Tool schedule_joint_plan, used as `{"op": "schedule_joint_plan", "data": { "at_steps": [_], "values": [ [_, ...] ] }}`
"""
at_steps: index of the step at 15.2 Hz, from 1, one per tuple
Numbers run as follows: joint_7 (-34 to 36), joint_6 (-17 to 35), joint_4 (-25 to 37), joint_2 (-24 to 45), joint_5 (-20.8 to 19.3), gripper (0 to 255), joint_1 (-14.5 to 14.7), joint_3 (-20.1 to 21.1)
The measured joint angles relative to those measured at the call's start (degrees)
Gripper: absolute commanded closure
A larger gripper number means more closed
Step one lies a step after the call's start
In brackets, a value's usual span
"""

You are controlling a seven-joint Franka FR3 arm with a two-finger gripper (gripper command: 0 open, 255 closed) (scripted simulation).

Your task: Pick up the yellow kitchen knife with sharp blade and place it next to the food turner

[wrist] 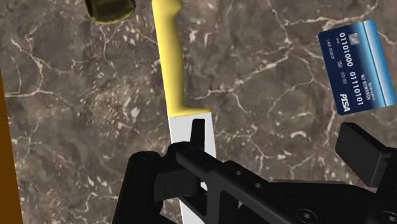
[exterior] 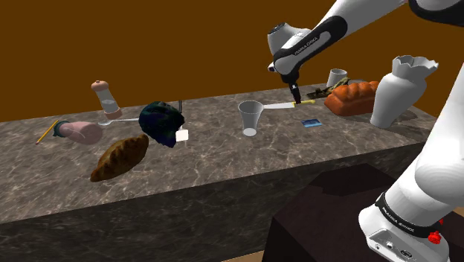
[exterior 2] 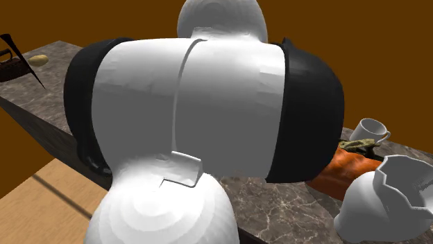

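Grey cup [exterior: 253, 117]: standing upright on the worktop [exterior: 216, 152], mouth facing up; contents cannot be made out.
White mug [exterior: 338, 77]: sitting behind the orange loaf-shaped item [exterior: 355, 97]; interior is hidden.
White vase [exterior: 398, 89]: standing upright with a jagged rim, at the worktop's end nearest the stand; interior is hidden.
Knife [wrist: 177, 102]: lying flat on the worktop. Its yellow handle is pointing away from the end effector toward an olive-green object [wrist: 111, 7]. Its white blade is running back beneath one finger.
End effector [wrist: 277, 153]: fingers standing spread apart, pinching nothing. It is hovering over the point where blade meets handle, with a blue card [wrist: 356, 63] lying just beside it.
Arm: reaching in from the shoulder view's upper right, wrist pointing steeply down at the worktop.
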Motion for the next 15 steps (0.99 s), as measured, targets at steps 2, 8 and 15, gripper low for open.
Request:
{"op": "schedule_joint_plan", "data": {
  "at_steps": [2, 8, 15],
  "values": [
    [-1.43, 0.99, 3.24, 4.09, -1.94, 0, 0.03, -0.08],
    [-3.86, 4.53, 8.80, 12.47, -5.40, 0, -0.71, -0.72],
    [-3.44, 7.81, 8.16, 14.75, -6.27, 0, -1.69, -1.34]
  ]
}}
